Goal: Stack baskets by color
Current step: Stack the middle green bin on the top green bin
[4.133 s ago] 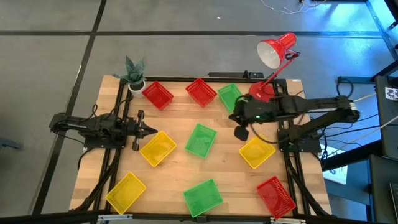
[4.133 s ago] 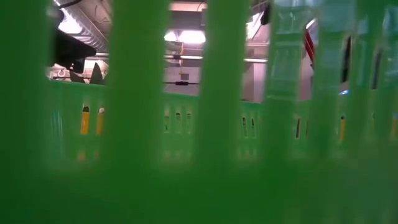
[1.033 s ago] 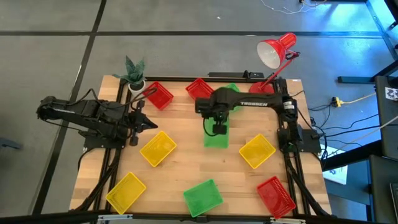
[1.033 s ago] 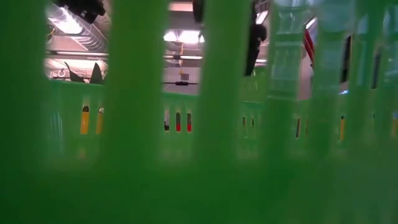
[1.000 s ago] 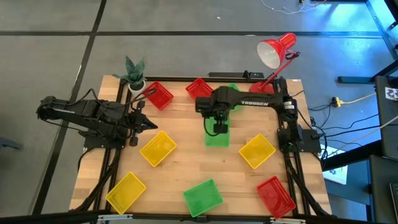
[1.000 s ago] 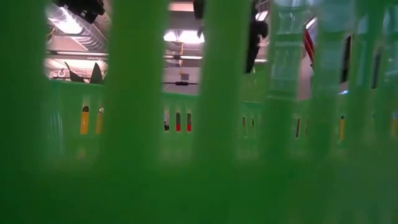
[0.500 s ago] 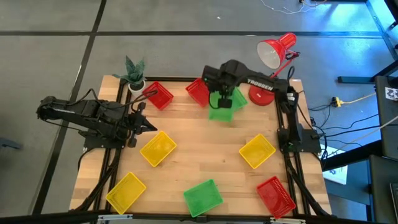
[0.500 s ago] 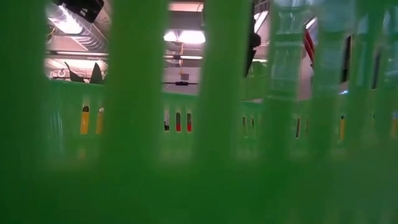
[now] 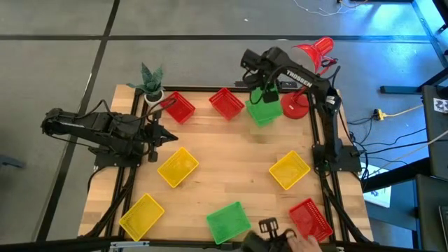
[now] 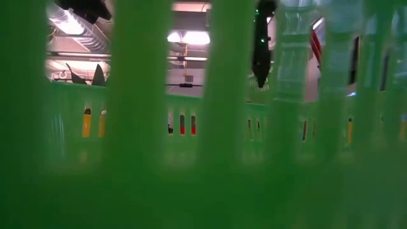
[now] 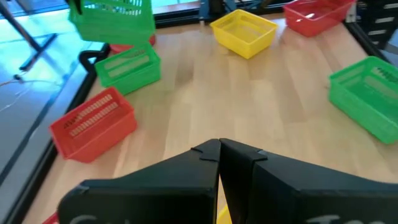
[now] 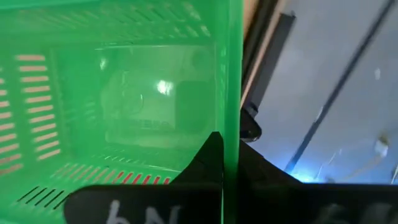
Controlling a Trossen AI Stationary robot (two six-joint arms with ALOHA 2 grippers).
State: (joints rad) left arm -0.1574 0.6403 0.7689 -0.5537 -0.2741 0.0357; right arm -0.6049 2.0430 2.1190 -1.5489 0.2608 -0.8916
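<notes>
Hanging above the far right part of the desk (image 9: pixel 231 175), the right pincer (image 9: pixel 264 93) is clamped on the rim of a green basket (image 9: pixel 264 110), lifted clear of the wood. In the right wrist view this held basket (image 12: pixel 112 118) fills most of the picture: translucent green plastic, shallow and rectangular, with walls cut into rows of narrow slots and a solid floor. In the left wrist view it hangs in the air directly above a second green basket (image 11: pixel 127 67) that sits on the desk beside the base of the red desk lamp (image 9: pixel 308 59).

Eight more baskets of the same lattice make lie on the desk. Two red baskets sit along the far edge, one (image 9: pixel 177 107) near the potted plant (image 9: pixel 150 82), the other (image 9: pixel 226 102) just beside the green pair. A third red basket (image 9: pixel 310 219) lies at the near right corner. Yellow baskets rest left of centre (image 9: pixel 177 166), at the near left (image 9: pixel 142 215) and on the right side (image 9: pixel 289 170). A third green basket (image 9: pixel 228 221) stands at the near edge, right against the low camera.

The left pincer (image 9: pixel 170 139) waits at the desk's left side with its fingers (image 11: pixel 205 152) pressed together, holding nothing.

A person's hand (image 9: pixel 301 244) shows at the near edge.
</notes>
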